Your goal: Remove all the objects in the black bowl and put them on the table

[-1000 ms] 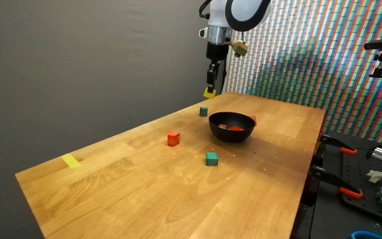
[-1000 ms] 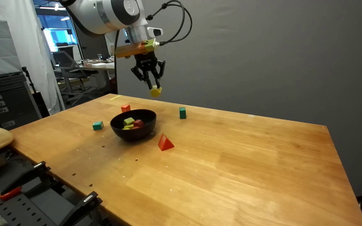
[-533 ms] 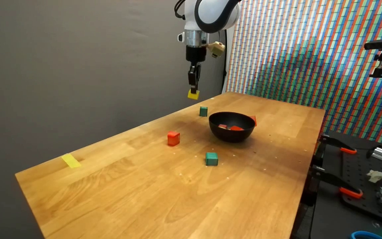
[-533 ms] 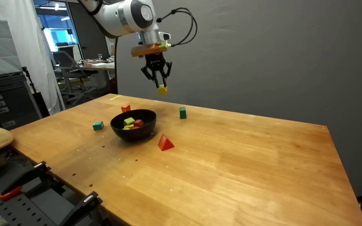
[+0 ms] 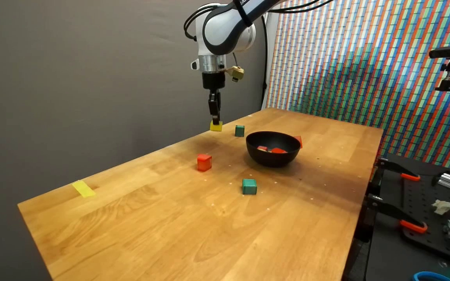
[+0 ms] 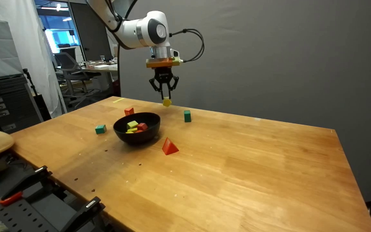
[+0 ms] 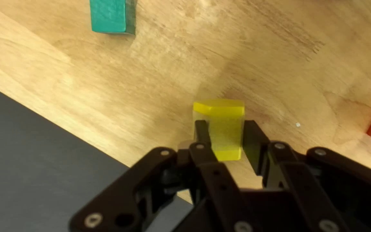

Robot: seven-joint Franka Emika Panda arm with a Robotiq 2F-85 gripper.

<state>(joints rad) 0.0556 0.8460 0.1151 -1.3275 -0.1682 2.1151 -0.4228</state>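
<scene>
My fingers [image 7: 254, 137] are clamped on the yellow block [image 7: 226, 129] above the table [image 6: 253, 167], so I think the step is placing, and next I must lower it.

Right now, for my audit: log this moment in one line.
tool: closed on yellow block; position: above table; black bowl: blocks inside; release: pending

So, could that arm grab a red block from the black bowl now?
Probably not yet: its gripper holds a yellow block, though a red block looks uncovered in the black bowl.
</scene>
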